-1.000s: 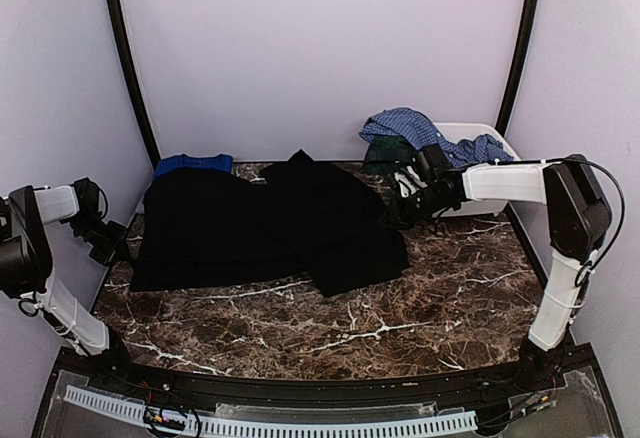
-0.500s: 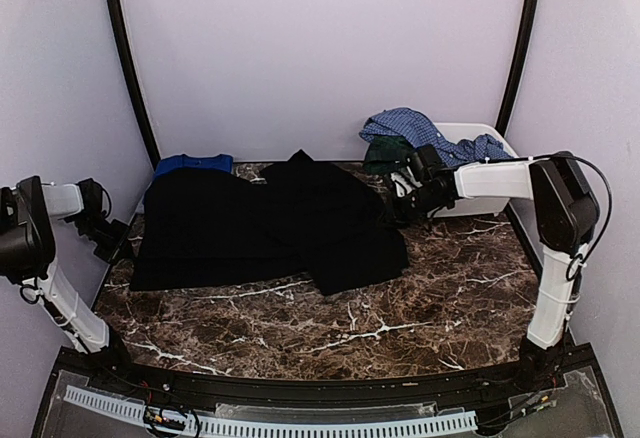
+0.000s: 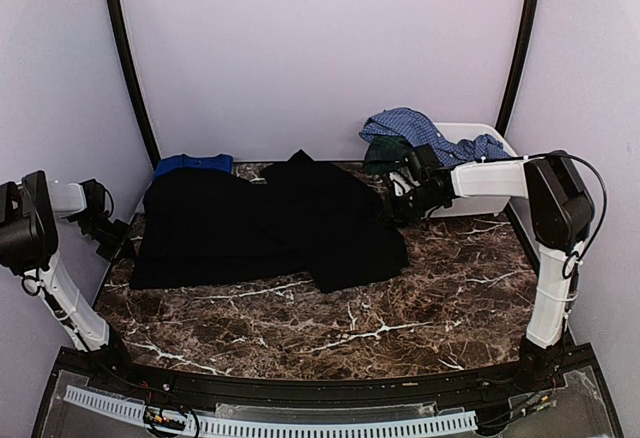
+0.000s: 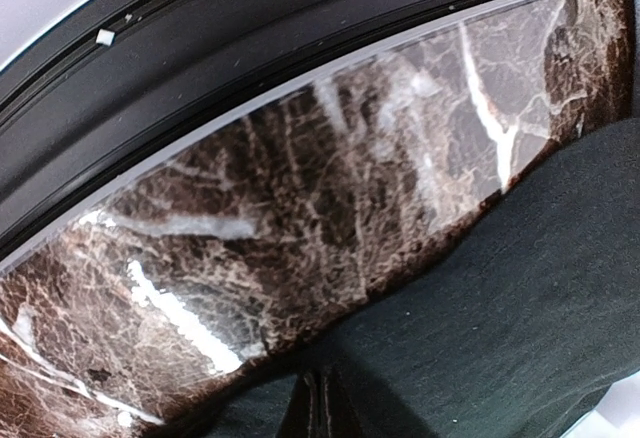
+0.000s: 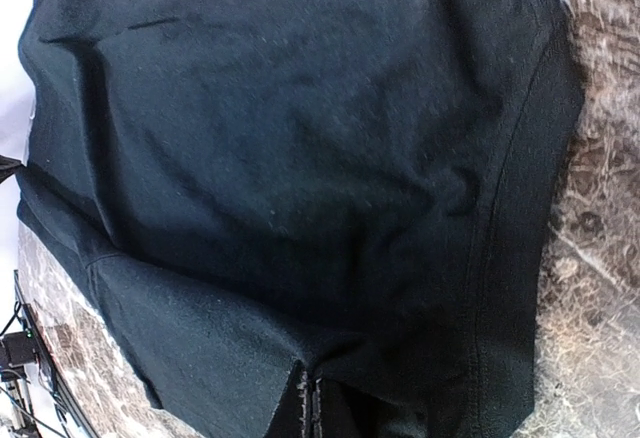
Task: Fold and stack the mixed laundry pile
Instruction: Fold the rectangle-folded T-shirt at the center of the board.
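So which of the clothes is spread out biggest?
The black garment, sprawled across the table's middle; the royal-blue tee only peeks out behind it, and the blue checked shirt is bunched up.

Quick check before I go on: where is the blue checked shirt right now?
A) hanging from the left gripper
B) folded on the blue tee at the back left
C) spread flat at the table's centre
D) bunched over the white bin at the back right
D: the blue checked shirt lies bunched over the white bin at the back right, while it is the black garment that covers the table's centre.
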You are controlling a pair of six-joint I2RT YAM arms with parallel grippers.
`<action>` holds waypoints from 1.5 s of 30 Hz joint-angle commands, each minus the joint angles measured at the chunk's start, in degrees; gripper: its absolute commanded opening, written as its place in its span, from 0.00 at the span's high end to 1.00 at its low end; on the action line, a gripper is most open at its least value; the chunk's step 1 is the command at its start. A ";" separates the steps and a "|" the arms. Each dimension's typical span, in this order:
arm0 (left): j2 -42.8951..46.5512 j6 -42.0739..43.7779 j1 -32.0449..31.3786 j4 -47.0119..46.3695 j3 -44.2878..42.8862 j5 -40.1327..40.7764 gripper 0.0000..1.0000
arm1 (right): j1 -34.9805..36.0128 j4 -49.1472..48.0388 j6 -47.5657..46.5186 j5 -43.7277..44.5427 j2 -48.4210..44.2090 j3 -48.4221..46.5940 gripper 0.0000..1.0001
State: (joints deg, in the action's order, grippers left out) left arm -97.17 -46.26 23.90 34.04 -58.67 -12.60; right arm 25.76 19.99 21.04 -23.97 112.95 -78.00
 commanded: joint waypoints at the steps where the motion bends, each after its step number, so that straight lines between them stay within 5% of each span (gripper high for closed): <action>1: -0.14 1.20 0.36 -0.25 -1.57 0.60 1.00 | -0.66 -0.82 -0.68 0.06 -1.17 -1.44 1.00; 16: 16.44 1.87 0.35 5.56 2.93 -1.96 1.00 | 1.96 -2.82 3.69 -0.44 -17.95 15.84 1.00; 39: -2.63 1.24 0.36 -1.72 -2.99 -1.83 0.98 | -0.01 2.08 -2.81 -0.89 5.83 -9.97 1.00; 40: -3.04 1.63 0.31 -1.53 -3.28 -2.08 0.95 | -0.05 2.95 -3.28 -0.71 6.17 -10.66 0.99; 45: 1.47 6.22 0.01 -1.63 -4.22 -4.21 0.64 | -0.55 5.45 -4.42 -0.13 1.97 -9.39 0.63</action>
State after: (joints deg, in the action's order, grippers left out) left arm -100.07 -43.77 23.90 32.47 -61.10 -15.64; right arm 26.02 23.62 18.00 -24.05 118.50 -86.83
